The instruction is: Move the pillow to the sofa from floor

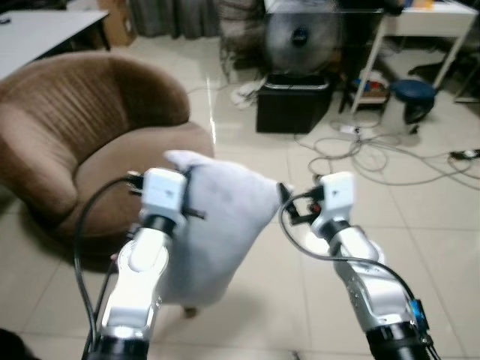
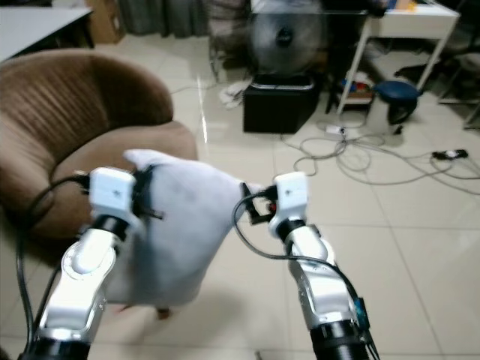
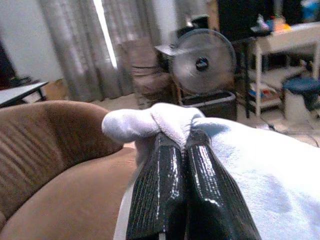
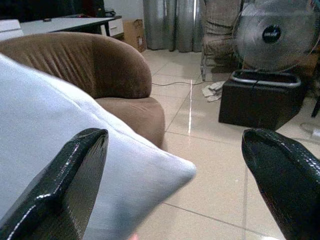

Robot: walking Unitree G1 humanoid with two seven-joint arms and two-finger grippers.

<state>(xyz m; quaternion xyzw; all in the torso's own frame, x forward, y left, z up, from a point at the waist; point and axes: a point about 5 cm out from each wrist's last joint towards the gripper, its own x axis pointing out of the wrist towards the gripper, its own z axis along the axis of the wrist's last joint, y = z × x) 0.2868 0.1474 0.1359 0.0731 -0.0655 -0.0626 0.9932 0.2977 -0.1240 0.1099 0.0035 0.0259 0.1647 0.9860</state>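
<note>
So we're mid-carry here. The pillow (image 1: 217,225) is up off the floor (image 1: 300,262), hanging in the air just off the front edge of the brown sofa (image 1: 90,142), not on the seat yet. The left claw (image 3: 186,187) has its two fingers pressed together, pinching the top corner of the pillow, so that arm looks like it's doing all the holding. The right claw (image 4: 175,180) is spread wide with the pillow's far corner sitting between its fingers, and I can't see it actually clamping anything.

My guess for the next bit: swing the pillow across over the seat cushion, clear the front edge, lower it, then let the left claw go. The hanging bottom corner could snag on that edge.
</note>
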